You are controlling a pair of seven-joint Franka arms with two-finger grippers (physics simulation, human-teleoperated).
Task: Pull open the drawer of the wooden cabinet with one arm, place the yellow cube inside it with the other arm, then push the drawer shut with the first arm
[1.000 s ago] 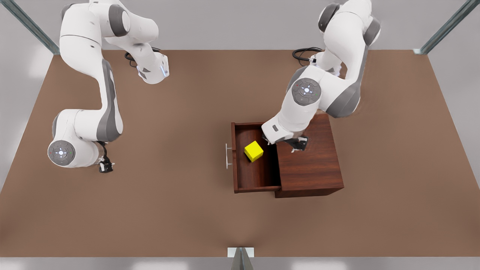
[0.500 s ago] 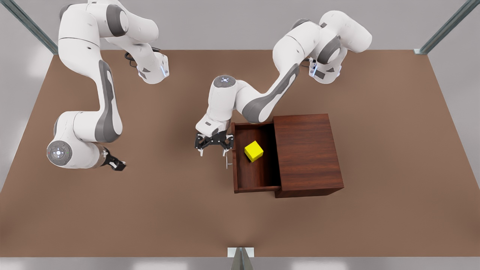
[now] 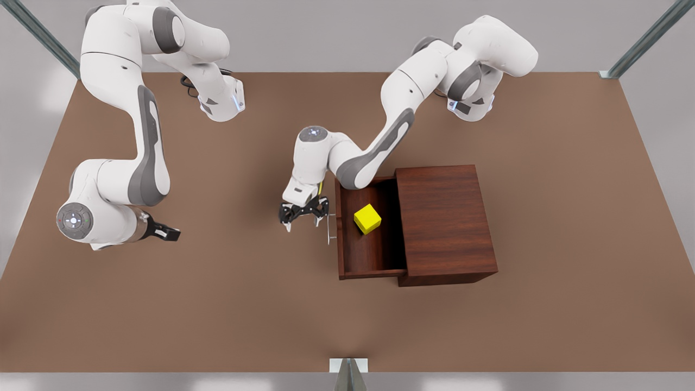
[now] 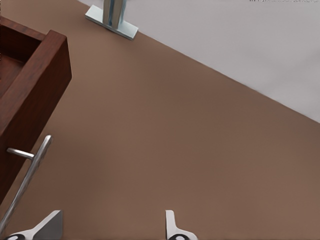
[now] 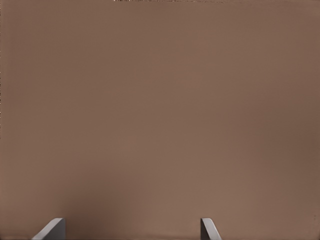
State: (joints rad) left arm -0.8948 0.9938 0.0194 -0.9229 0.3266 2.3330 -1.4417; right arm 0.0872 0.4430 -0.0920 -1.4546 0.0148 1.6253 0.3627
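Front view: the yellow cube point(image 3: 367, 219) is being carried in the open drawer point(image 3: 371, 255) of the wooden cabinet point(image 3: 445, 222), mid-bench; the left gripper point(image 3: 303, 214), fingers apart, is being held just outside the handle point(image 3: 331, 228).

Left wrist view: the handle point(image 4: 25, 180) is being shown beside one fingertip point(image 4: 47, 226).

Right wrist view: bare bench point(image 5: 160, 110) is being faced by the waiting right gripper point(image 5: 131, 227), fingers apart.

The left tool point(image 3: 302, 218) hangs fingers-down from a bent arm that reaches in from the far right of the front view, its two fingers point(image 4: 172, 227) spread apart with nothing between them. The right tool point(image 3: 172, 234) waits at the front view's left, tipped down toward the bench and leaning right, fingers point(image 5: 210, 229) parted and bare.
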